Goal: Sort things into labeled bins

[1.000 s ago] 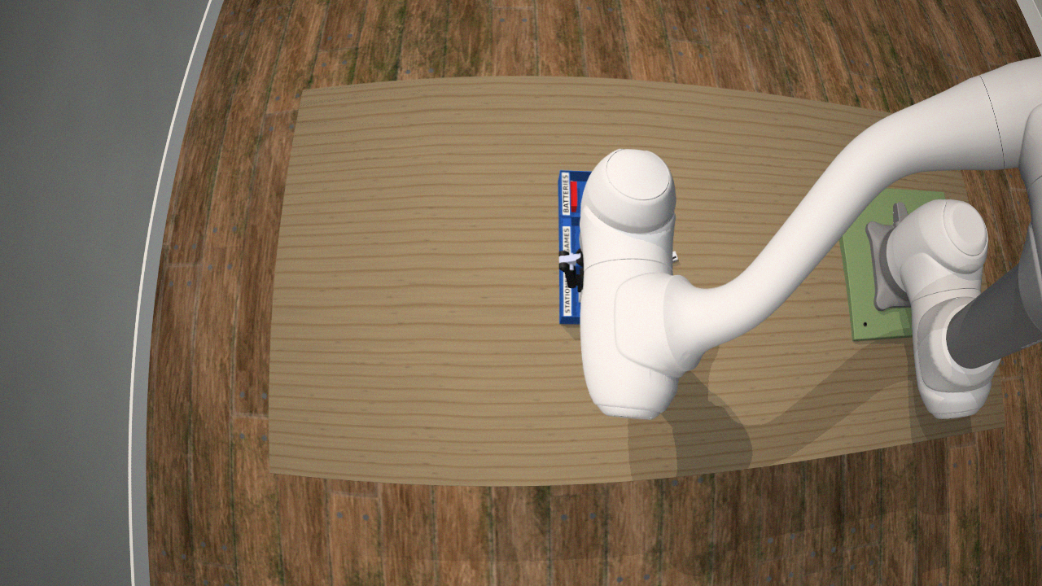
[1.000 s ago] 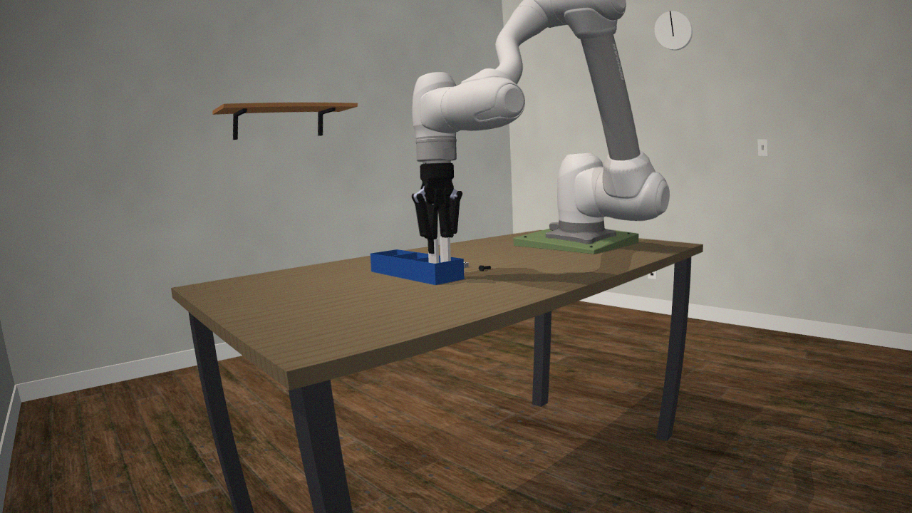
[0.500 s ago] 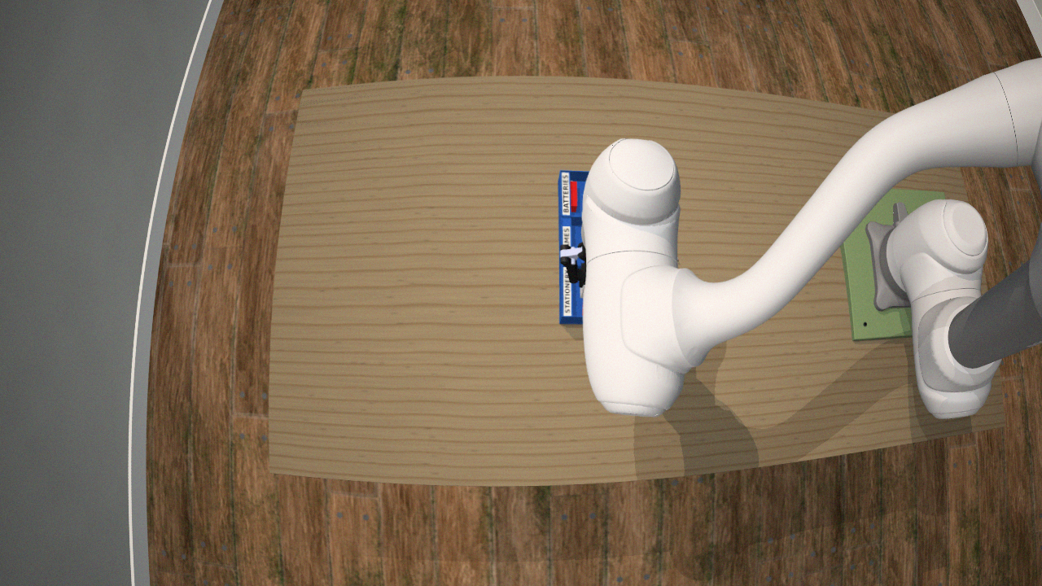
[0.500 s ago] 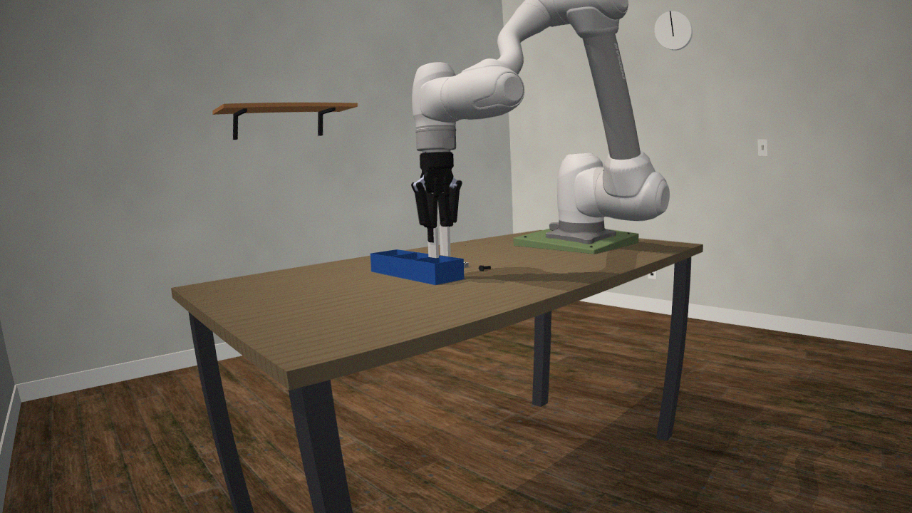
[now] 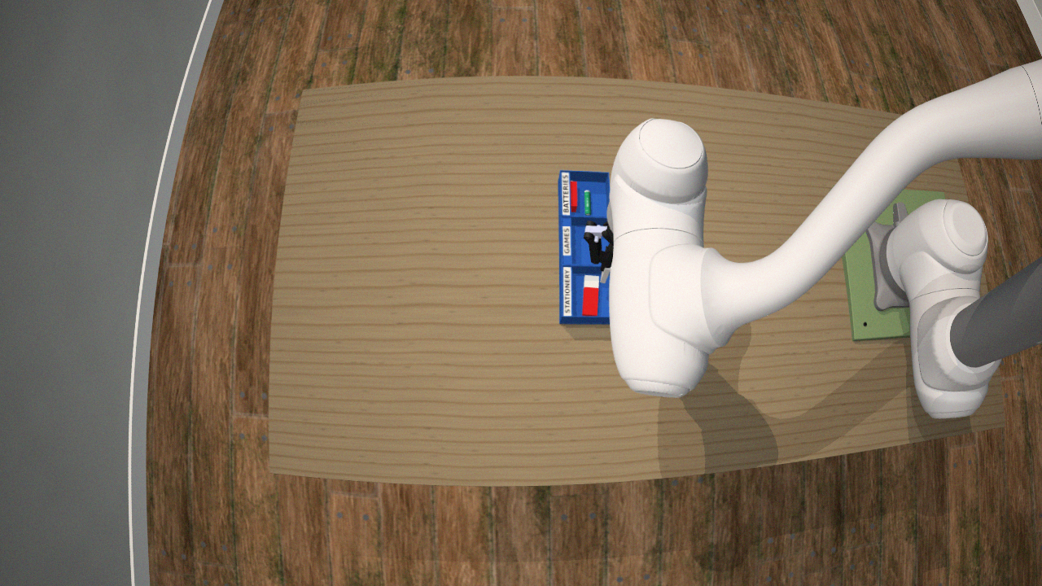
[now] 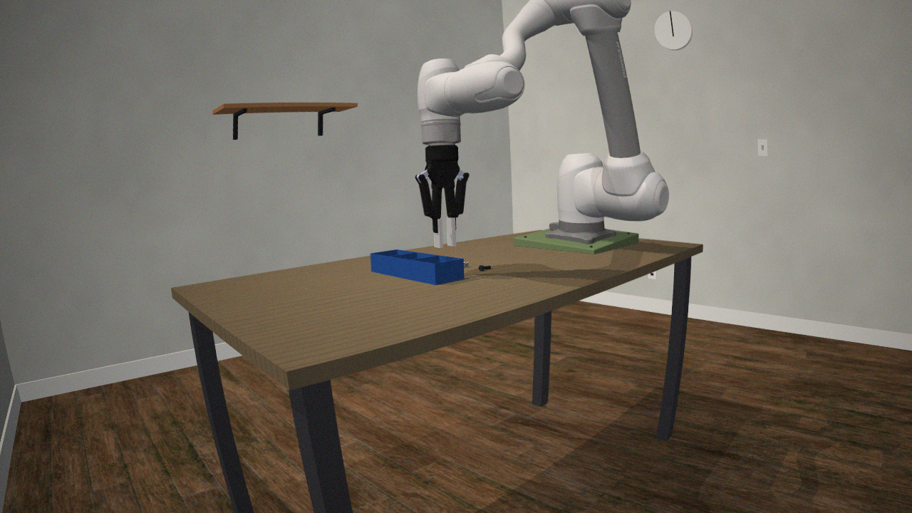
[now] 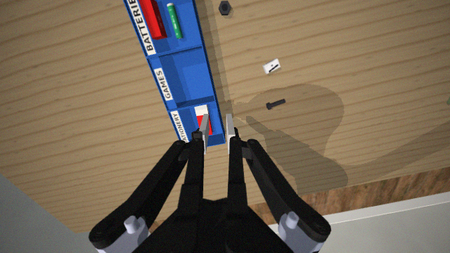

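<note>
Pale wood, finely grained, makes up the table (image 5: 408, 291) (image 6: 286, 312) (image 7: 88, 88), standing on a brown plank floor (image 5: 466, 531) (image 6: 573, 395) between grey walls. The white arm (image 5: 655, 291) (image 6: 472, 85) covers the right part of the tray from above; lettering on its grey link is too small to read. It stands on a green base plate (image 5: 867, 291) (image 6: 535, 242). The black hand (image 5: 604, 271) (image 6: 444, 245) (image 7: 217, 121) hangs above the tray, its pale fingers slightly apart with nothing between them.

Viewed from above, the blue tray (image 5: 583, 321) (image 6: 407, 268) (image 7: 176, 51) has three bins, labelled along the left: BATTERIES (image 5: 565, 194) (image 7: 145, 35) far, GAMES (image 5: 566, 241) (image 7: 163, 84) in the middle, STATIONERY (image 5: 566, 291) (image 7: 179, 126) near. The wrist view cuts off the end of BATTERIES and hides the first letters of STATIONERY.

A wall shelf (image 6: 286, 107) is left and a clock (image 6: 673, 30) right. The red-and-white block (image 5: 590, 295) (image 7: 201, 110) lies in STATIONERY; a red block (image 5: 573, 195) (image 7: 153, 21) and a slim green cylinder (image 5: 587, 202) (image 7: 174, 21) lie in BATTERIES. Right of the tray, on the table, are a white sharpener (image 6: 466, 263) (image 7: 271, 66), a dark bolt (image 6: 484, 268) (image 7: 275, 104) and a dark nut (image 7: 225, 8).
</note>
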Motion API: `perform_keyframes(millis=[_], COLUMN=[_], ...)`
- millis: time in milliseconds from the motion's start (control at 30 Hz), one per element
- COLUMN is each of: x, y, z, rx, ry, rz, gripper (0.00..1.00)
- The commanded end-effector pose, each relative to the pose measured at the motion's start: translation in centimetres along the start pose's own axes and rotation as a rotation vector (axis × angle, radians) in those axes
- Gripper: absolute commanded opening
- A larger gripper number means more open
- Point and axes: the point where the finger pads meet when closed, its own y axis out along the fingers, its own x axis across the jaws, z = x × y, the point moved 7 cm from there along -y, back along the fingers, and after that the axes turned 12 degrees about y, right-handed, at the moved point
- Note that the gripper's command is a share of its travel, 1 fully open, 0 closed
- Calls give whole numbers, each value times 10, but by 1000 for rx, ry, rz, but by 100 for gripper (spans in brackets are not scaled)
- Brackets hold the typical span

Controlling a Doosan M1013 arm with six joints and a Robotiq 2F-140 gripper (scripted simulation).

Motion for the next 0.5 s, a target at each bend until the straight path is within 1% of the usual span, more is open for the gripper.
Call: perform_keyframes(millis=[0,33,100,433,467], x=[14,14,25,77,77], y=[-1,-1,-2,-4,-4], z=[18,18,31,95,96], rx=[4,4,4,0,0], ry=[116,116,250,650,691], rz=[5,5,6,3,3], gripper=[18,18,18,18,18])
